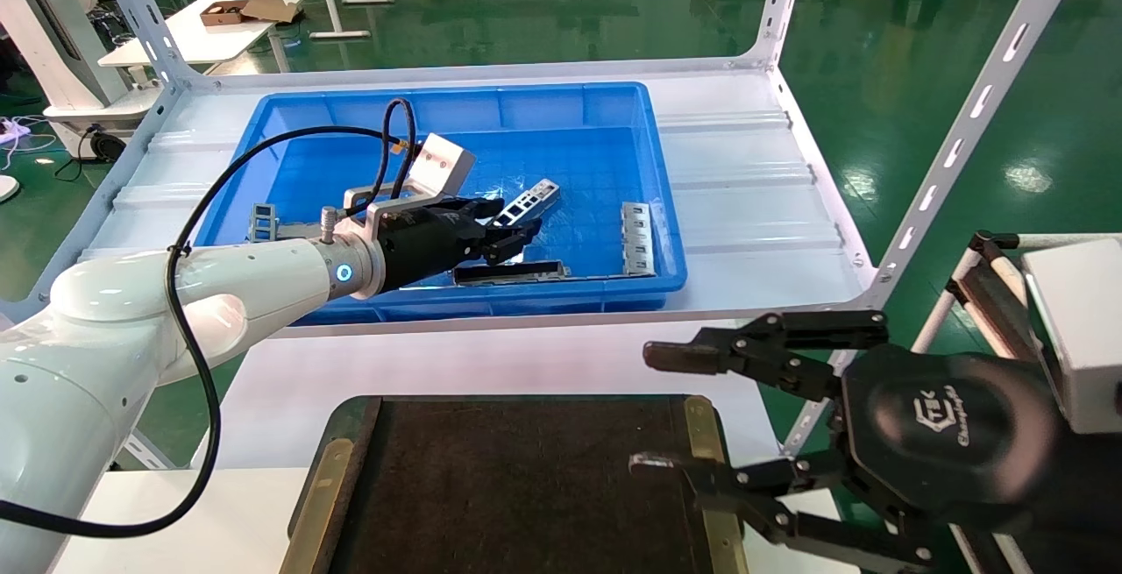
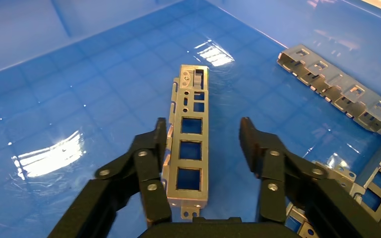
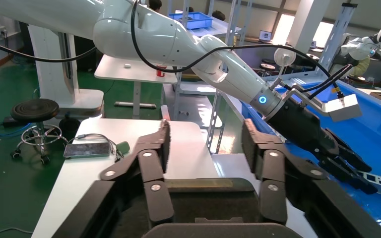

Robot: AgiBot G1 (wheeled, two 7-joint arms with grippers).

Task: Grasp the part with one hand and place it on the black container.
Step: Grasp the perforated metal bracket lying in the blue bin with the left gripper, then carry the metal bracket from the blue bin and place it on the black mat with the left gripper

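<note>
Left gripper (image 1: 517, 237) reaches into the blue bin (image 1: 666, 232), fingers (image 2: 156, 148) spread, straddling the part (image 2: 191, 139). One finger touches the part's edge; the other stands apart from it. Part lies flat on the bin floor, near the middle. More slotted metal brackets (image 1: 637, 237) rest along the bin's sides. Black container (image 1: 517, 486) sits on the near table. Right gripper (image 1: 653, 407) hangs over its right rim, jaws wide apart.
</note>
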